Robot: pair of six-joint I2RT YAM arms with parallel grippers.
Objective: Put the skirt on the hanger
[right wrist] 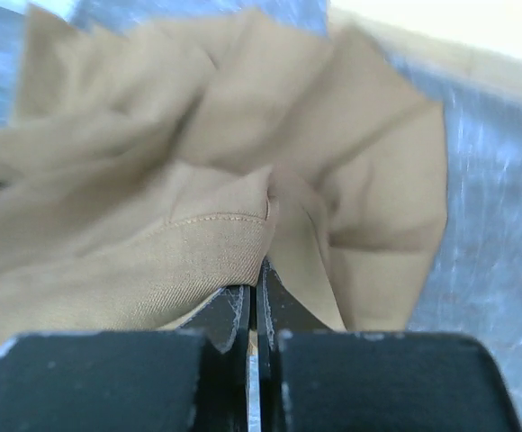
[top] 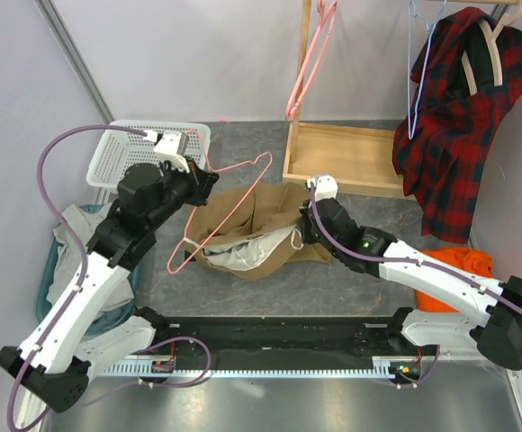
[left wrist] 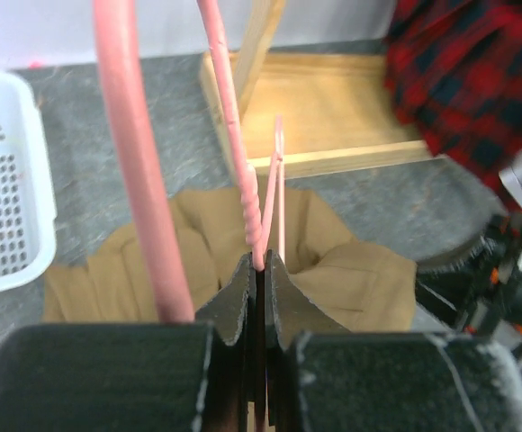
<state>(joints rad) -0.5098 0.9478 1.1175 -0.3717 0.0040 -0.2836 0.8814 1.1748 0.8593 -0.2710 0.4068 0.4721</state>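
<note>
The tan-brown skirt lies crumpled on the grey floor mat, with pale lining showing at its near edge. My left gripper is shut on the thin pink hanger and holds it slanted over the skirt's left part. In the left wrist view the fingers pinch a hanger wire above the skirt. My right gripper is shut on the skirt's right edge. In the right wrist view the jaws clamp a fold by the stitched hem.
A wooden rack base stands behind the skirt. A second pink hanger, a light-blue hanger and a red plaid shirt on a wooden hanger hang above it. A white basket and grey garment sit left; an orange cloth lies right.
</note>
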